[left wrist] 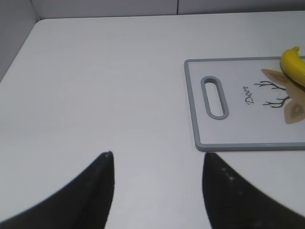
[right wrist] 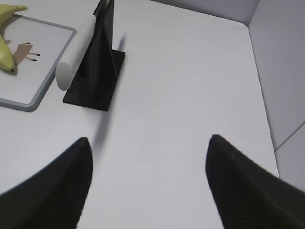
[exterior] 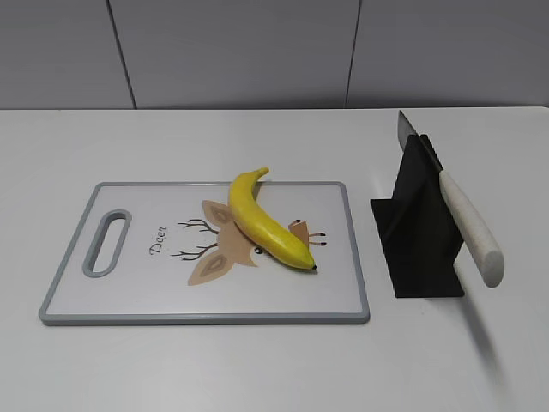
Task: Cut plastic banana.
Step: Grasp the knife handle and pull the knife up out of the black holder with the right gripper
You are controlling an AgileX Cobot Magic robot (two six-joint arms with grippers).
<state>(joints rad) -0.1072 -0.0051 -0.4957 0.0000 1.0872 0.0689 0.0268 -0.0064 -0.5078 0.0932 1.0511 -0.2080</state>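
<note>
The plastic banana (exterior: 266, 225) is glossy yellow, whole, and lies slantwise on the white cutting board (exterior: 129, 300) with a grey rim and a deer drawing. Its end shows in the left wrist view (left wrist: 294, 64) and in the right wrist view (right wrist: 5, 52). A knife with a white handle (exterior: 470, 227) rests slanted in a black stand (exterior: 420, 249) right of the board; it also shows in the right wrist view (right wrist: 76, 52). My left gripper (left wrist: 157, 155) is open and empty over bare table left of the board. My right gripper (right wrist: 148, 139) is open and empty, right of the stand. Neither gripper shows in the exterior view.
The board's handle slot (exterior: 106, 243) is at its left end. The white table (exterior: 274, 369) runs to a grey wall behind. A table corner and side wall show in the right wrist view (right wrist: 257, 28), and a side wall in the left wrist view (left wrist: 14, 28).
</note>
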